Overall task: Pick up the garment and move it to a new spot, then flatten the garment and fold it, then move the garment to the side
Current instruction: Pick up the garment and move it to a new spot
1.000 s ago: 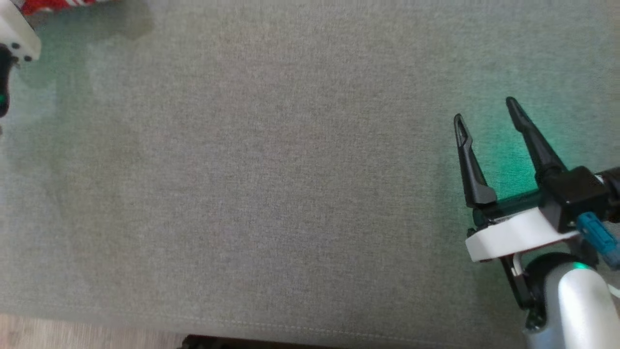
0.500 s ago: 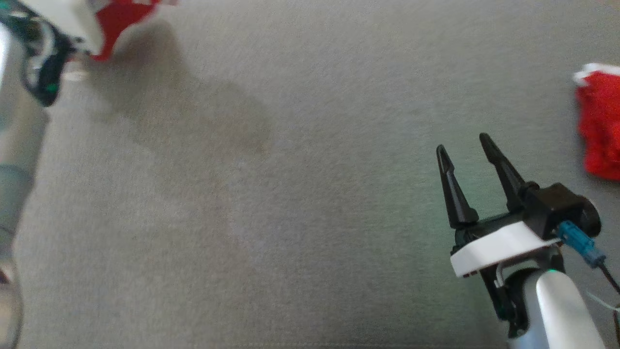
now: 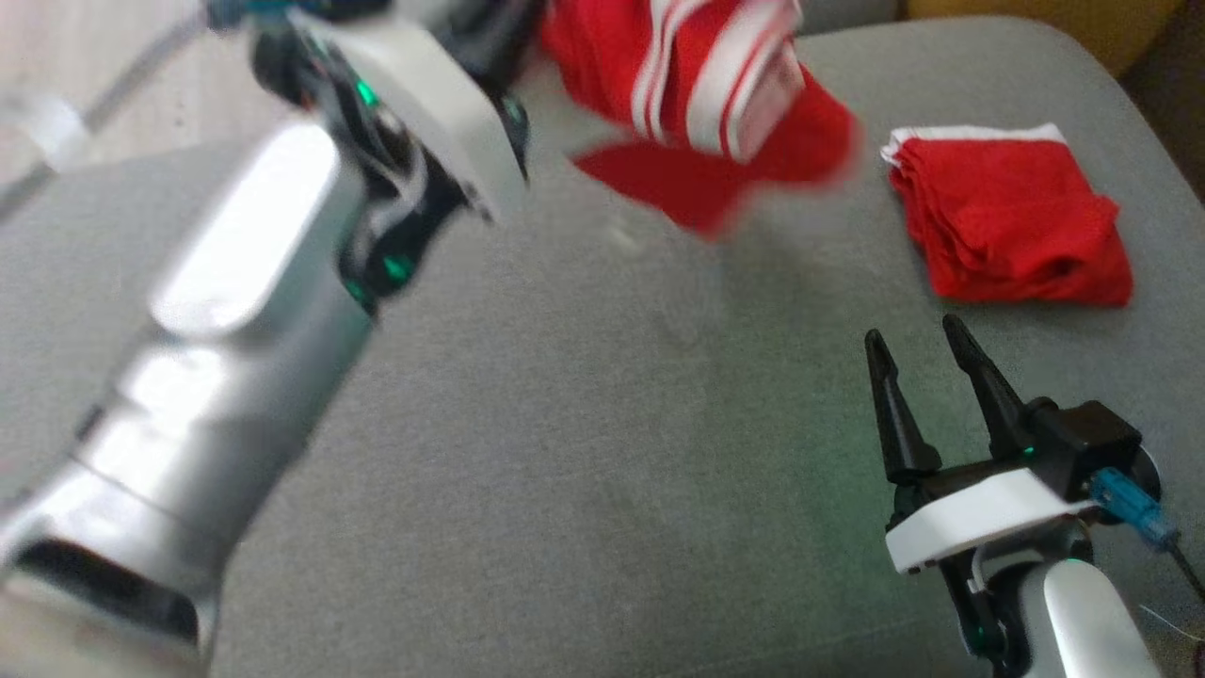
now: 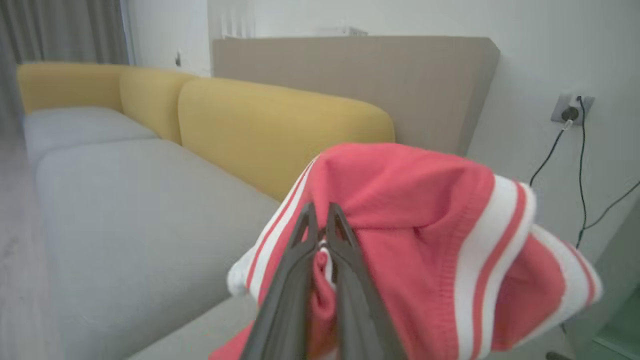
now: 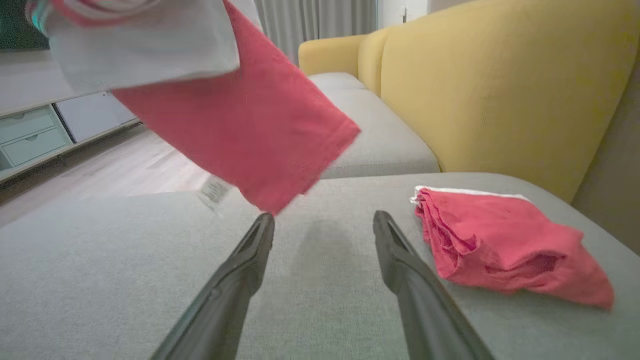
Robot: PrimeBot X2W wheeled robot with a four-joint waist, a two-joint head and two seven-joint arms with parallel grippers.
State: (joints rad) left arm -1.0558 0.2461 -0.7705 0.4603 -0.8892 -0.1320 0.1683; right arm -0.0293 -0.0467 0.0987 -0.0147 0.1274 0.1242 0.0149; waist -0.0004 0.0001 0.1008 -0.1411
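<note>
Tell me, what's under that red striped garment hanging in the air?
Bare grey sofa cushion and a faint shadow; the garment hangs clear, pinched by the left gripper. The folded red cloth lies aside, not beneath. Cushion behind the hanging cloth is hidden.

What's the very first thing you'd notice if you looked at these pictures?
The bright red garment with white stripes jumps out first, dangling in the air above the grey sofa seat, pinched in the shut left gripper. Next comes a second red garment, folded and lying on the seat at the right. The open right gripper is a little nearer the robot, holding nothing.
</note>
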